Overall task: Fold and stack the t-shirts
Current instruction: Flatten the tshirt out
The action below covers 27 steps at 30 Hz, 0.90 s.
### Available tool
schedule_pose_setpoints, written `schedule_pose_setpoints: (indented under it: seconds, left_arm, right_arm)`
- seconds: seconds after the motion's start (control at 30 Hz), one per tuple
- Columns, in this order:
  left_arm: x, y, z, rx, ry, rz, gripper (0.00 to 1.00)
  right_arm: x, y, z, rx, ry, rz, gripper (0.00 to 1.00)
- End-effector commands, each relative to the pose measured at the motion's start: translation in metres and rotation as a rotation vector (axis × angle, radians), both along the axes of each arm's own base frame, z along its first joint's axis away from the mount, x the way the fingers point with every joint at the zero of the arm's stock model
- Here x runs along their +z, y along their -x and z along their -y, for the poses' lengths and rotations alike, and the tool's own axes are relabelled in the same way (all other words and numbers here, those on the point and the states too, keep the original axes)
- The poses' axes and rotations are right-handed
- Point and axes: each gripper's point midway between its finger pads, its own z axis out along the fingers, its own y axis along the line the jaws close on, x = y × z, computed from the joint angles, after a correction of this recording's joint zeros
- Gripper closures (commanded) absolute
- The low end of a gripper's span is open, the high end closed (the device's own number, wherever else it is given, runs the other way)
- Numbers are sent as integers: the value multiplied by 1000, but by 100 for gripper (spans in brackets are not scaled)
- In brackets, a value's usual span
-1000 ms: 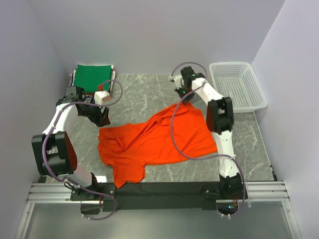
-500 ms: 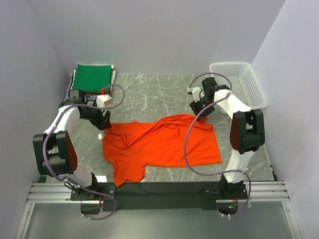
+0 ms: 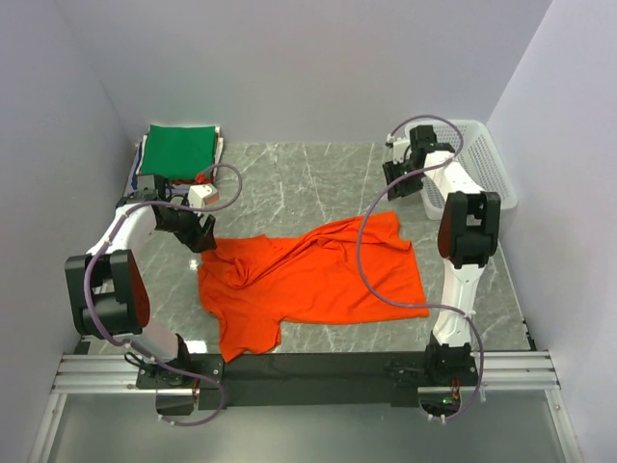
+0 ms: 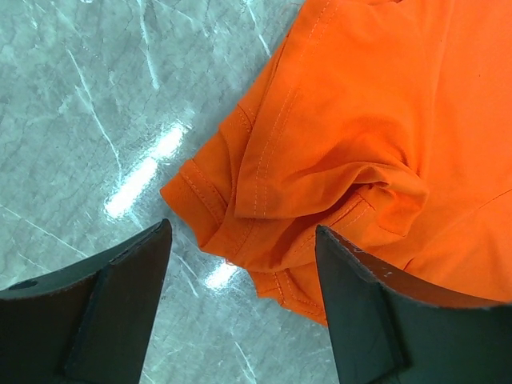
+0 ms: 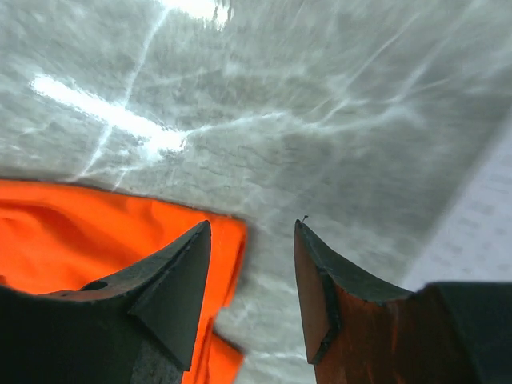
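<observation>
Top external view is showing a green t-shirt (image 3: 181, 149) lying folded on a small pile in the far left corner of the table (image 3: 289, 174). Just in front of it, the left gripper (image 3: 204, 238) is hanging low over the left edge of the orange t-shirt (image 3: 318, 275), which is lying spread out but wrinkly in the middle. In the left wrist view its fingers (image 4: 120, 312) are standing wide apart with nothing pinched. A bunched-up bit of cloth (maybe a sleeve, with a thick stitched hem) is sitting right between them.

Further right, the right gripper (image 3: 395, 186) is hovering above bare table just past the shirt's far right corner, near the white basket (image 3: 482, 178). Its fingers are parted too and holding nothing. The right wrist view is showing the orange corner peeking out under one finger (image 5: 172, 280).

I think the shirt is getting laid flat before folding. To do it well, the left gripper should be going down onto the hem, pinching just one layer, then pulling gently outward until the bumps are gone. The right one should be grabbing its corner so the cloth is not sliding along.
</observation>
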Motion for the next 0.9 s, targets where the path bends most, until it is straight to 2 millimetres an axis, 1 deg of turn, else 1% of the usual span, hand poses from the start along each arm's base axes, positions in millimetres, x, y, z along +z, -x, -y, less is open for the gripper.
schedule_pose_setpoints:
  seconds: [0.0, 0.17, 0.2, 0.3, 0.37, 0.4, 0.43, 0.47, 0.5, 0.53, 0.57, 0.6, 0.63, 0.67, 0.7, 0.73, 0.8, 0.83, 0.87]
  left_arm:
    - [8, -5, 3, -21, 6, 39, 22]
    - [6, -6, 3, -17, 10, 34, 20]
    - [6, -7, 3, -15, 12, 35, 20]
    - [8, -9, 2, -12, 10, 40, 20]
    - [9, -11, 1, -11, 5, 45, 20]
    - [8, -12, 1, -10, 4, 43, 20]
    - [9, -13, 1, -8, 2, 51, 20]
    - [10, -14, 1, -4, 6, 49, 20]
    - [10, -14, 2, -3, 12, 48, 20]
    - [11, -14, 3, -4, 15, 46, 20]
    - [12, -13, 3, -2, 21, 44, 20]
    - [13, -13, 3, -2, 20, 47, 20]
    - [13, -13, 3, -2, 17, 47, 21]
    - [14, -13, 3, -1, 15, 52, 20]
    - [15, -12, 2, 0, 13, 58, 20]
    - [15, -12, 3, 1, 14, 57, 20]
    - [17, -11, 3, -1, 17, 62, 20]
    - [17, -12, 4, 2, 20, 63, 20]
    - [17, -11, 4, 2, 24, 61, 20]
  right_arm:
    - [-21, 12, -8, -29, -29, -101, 46]
    - [-43, 23, -4, -40, 1, -144, 44]
    - [-49, 30, -7, -33, 4, -174, 44]
    - [-56, 44, -9, -15, -6, -225, 44]
    - [-52, 51, -14, 6, -34, -233, 47]
    - [-51, 55, -18, 20, -56, -247, 56]
    - [-47, 56, -22, 29, -77, -245, 66]
    - [-39, 55, -23, 33, -95, -227, 75]
    - [-31, 54, -30, 51, -133, -207, 88]
    - [-21, 53, -32, 57, -153, -181, 94]
    - [-2, 54, -35, 74, -177, -130, 98]
    - [11, 56, -39, 107, -197, -96, 100]
    - [12, 72, -47, 140, -239, -101, 100]
    - [46, 74, -52, 181, -255, 9, 100]
    - [56, 81, -53, 233, -253, 56, 100]
    - [70, 105, -62, 283, -264, 98, 100]
    - [76, 124, -67, 382, -222, 166, 100]
    - [76, 146, -67, 414, -193, 181, 100]
    - [73, 158, -75, 462, -175, 191, 100]
